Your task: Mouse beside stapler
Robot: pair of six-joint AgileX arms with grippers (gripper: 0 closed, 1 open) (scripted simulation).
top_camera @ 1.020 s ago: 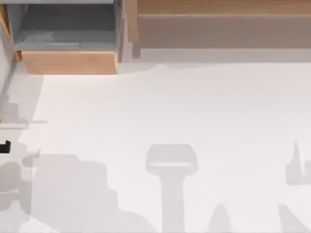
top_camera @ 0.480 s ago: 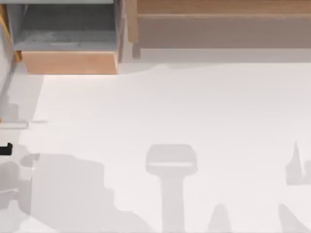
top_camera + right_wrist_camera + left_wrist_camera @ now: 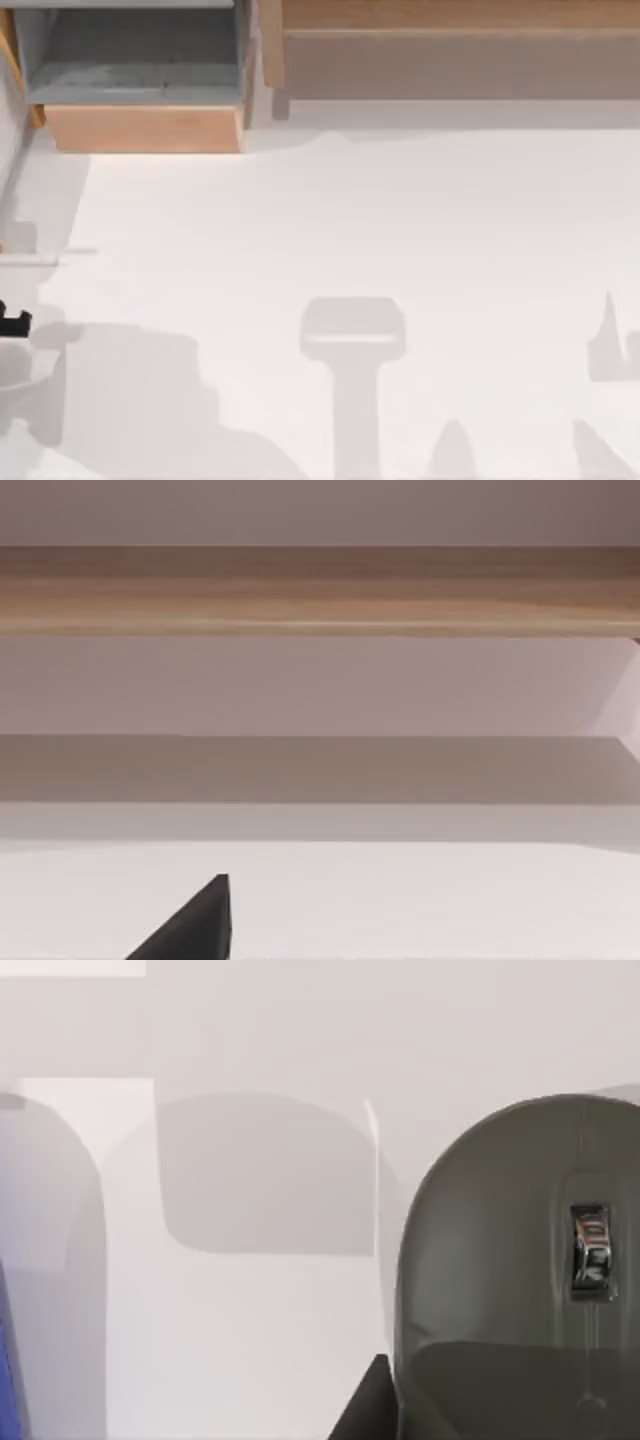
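Note:
The mouse (image 3: 520, 1280) is dark grey with a chrome scroll wheel and looms close in the left wrist view. Its shadow falls apart from it on the white table (image 3: 250, 1340), so it hangs above the surface. One black finger (image 3: 365, 1405) of my left gripper lies against its side, shut on it. A black piece of that left gripper (image 3: 12, 322) pokes in at the top view's left edge. A thin blue edge (image 3: 6, 1360) shows beside it; I cannot tell what it is. The stapler is out of view. One black fingertip (image 3: 195, 925) of my right gripper shows over the table.
A wooden drawer box (image 3: 140, 128) with a grey inside stands at the back left. A long wooden shelf (image 3: 450, 20) runs along the back. Arm shadows lie across the front of the white table (image 3: 400, 220).
The black piece of my left gripper has slid toward the front along the top view's left edge and slightly rightward. Its shadow shifted with it. The right arm's shadow has not moved.

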